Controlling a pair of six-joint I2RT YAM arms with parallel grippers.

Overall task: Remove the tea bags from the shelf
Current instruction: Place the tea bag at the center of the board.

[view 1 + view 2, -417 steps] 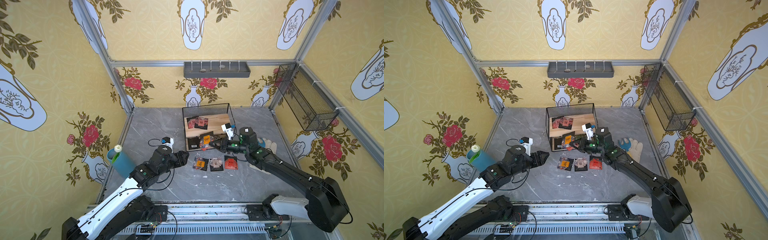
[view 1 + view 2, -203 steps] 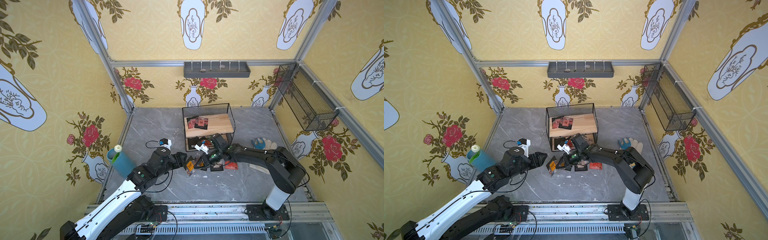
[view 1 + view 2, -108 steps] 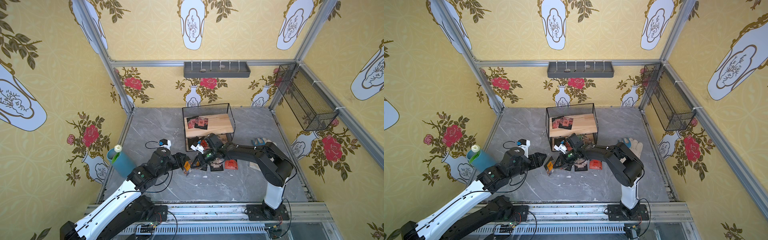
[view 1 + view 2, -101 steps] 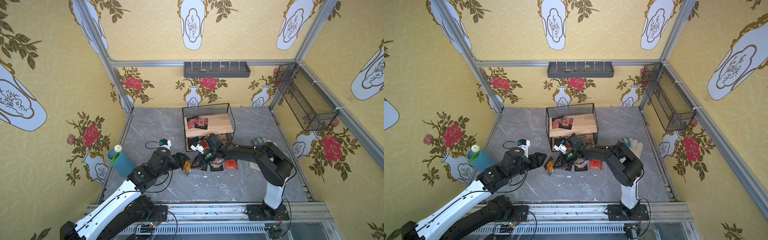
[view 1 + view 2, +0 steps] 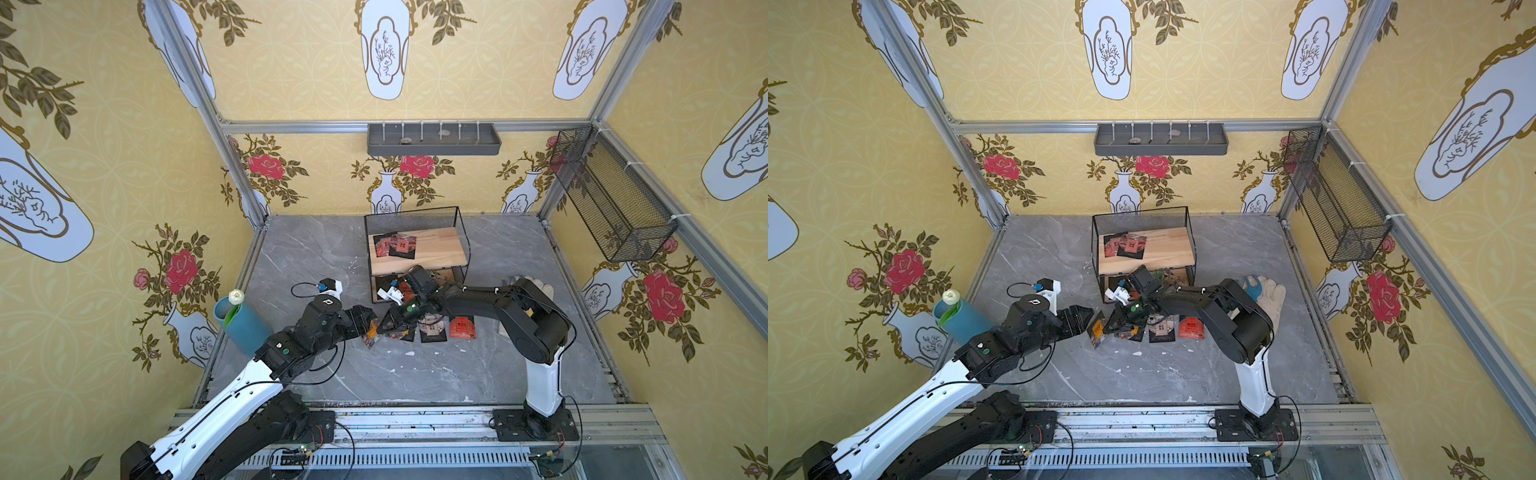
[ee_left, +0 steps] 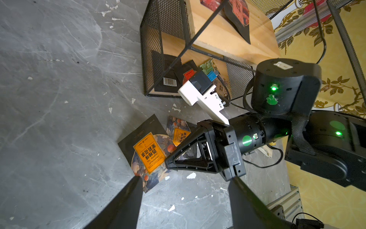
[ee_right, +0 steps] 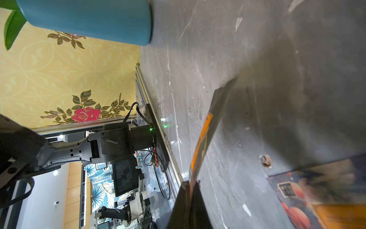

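Right wrist view only: the orange-label tea bag (image 7: 204, 134) is seen edge-on, a thin black-edged sheet, pinched at one edge by the pressed-together right gripper (image 7: 190, 184). Left wrist view only: its glossy printed front is shown, and a barcode-backed sachet (image 6: 168, 77) is seen on the lower board of the shelf (image 6: 217, 39), pale wood in black wire mesh. In both top views the left gripper (image 5: 365, 319) is held raised, jaws spread, just beside the pinched bag. The right arm (image 5: 478, 296) is bent sharply at the elbow. Red sachets (image 5: 395, 245) lie on the upper board.
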